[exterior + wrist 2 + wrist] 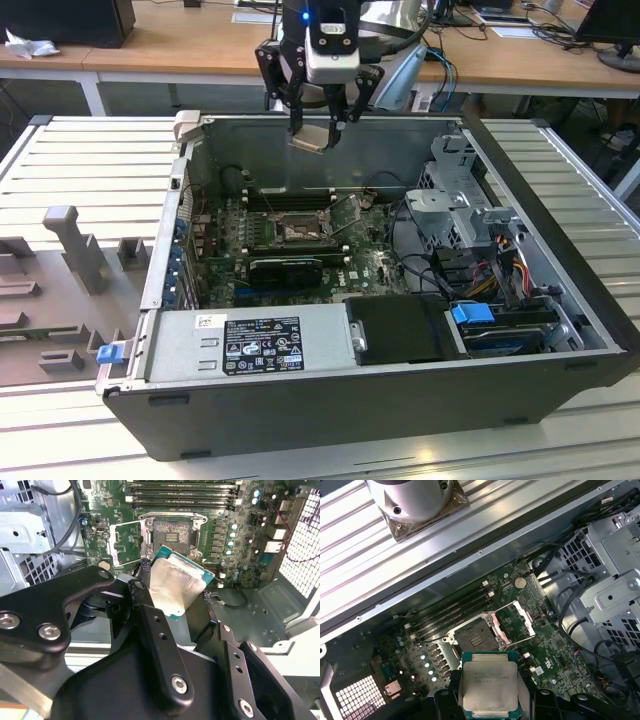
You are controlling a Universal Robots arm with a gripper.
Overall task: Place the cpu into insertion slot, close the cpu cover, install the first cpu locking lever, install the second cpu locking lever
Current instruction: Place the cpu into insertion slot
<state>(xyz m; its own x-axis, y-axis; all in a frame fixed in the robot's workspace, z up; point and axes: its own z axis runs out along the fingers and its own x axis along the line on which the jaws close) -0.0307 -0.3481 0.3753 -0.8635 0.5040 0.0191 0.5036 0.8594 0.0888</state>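
Currently the jaws are closed on the cpu, gripping its opposite edges and holding it tilted, dull silver top showing, in the air over the inside of the open computer case, near the far wall. In the exterior view the insertion slot sits well apart from the chip, toward six o'clock, uncovered on the green circuit board. The cpu cover is swung open just beside the slot.
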